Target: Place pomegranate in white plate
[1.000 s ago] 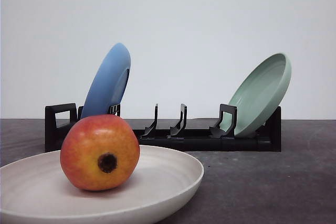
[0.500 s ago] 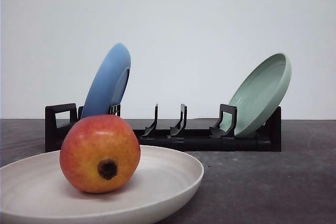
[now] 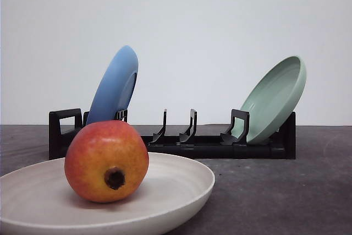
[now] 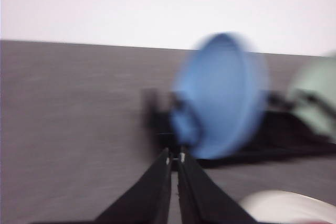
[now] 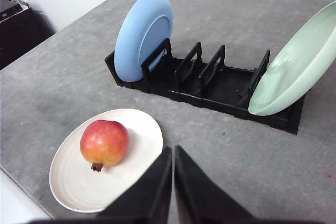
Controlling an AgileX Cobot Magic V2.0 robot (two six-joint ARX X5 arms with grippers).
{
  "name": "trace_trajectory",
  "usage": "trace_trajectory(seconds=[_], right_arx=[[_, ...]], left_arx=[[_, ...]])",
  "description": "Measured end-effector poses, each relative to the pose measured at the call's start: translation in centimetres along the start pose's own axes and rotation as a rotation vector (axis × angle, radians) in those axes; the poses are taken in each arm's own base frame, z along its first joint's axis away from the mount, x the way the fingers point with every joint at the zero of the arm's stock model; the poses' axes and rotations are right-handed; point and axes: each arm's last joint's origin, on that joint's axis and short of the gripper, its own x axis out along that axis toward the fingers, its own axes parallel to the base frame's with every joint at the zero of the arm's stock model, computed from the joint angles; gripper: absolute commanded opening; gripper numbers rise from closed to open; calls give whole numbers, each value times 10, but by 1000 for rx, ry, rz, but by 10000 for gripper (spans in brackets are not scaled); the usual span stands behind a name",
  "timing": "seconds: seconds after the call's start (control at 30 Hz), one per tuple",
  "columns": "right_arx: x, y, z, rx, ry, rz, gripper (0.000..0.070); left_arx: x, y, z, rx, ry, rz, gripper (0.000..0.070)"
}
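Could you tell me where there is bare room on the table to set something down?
Bare tabletop lies left of the rack, and more in front of it, right of the white plate. The plate is taken by the pomegranate; the rack ends hold the blue plate and green plate.

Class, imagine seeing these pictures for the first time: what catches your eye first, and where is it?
The red-and-yellow pomegranate stands out, sitting in the white plate nearest the front camera. Behind it a black dish rack holds a blue plate at its left end and a pale green plate at its right.
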Motion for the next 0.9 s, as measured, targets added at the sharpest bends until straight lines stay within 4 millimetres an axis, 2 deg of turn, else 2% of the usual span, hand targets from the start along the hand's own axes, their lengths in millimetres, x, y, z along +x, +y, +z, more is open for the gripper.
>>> trace_trajectory(seconds=[0.1,0.2,0.33,0.53,0.67,0.9], right_arx=[[0,0,0,0,0,0,1],[0,0,0,0,0,0,1],[0,0,0,0,0,0,1],[0,0,0,0,0,0,1],[0,0,0,0,0,0,1],[0,0,0,0,0,0,1]], left_arx=[[12,15,-23,-19,-12,132,0],[18,25,-37,-11,-13,136,0],[20,33,-40,57,-25,74,0],[25,42,-52,133,4,136,0],[28,44,-60,142,22,142,0],[30,44,-63,150,0,134,0]])
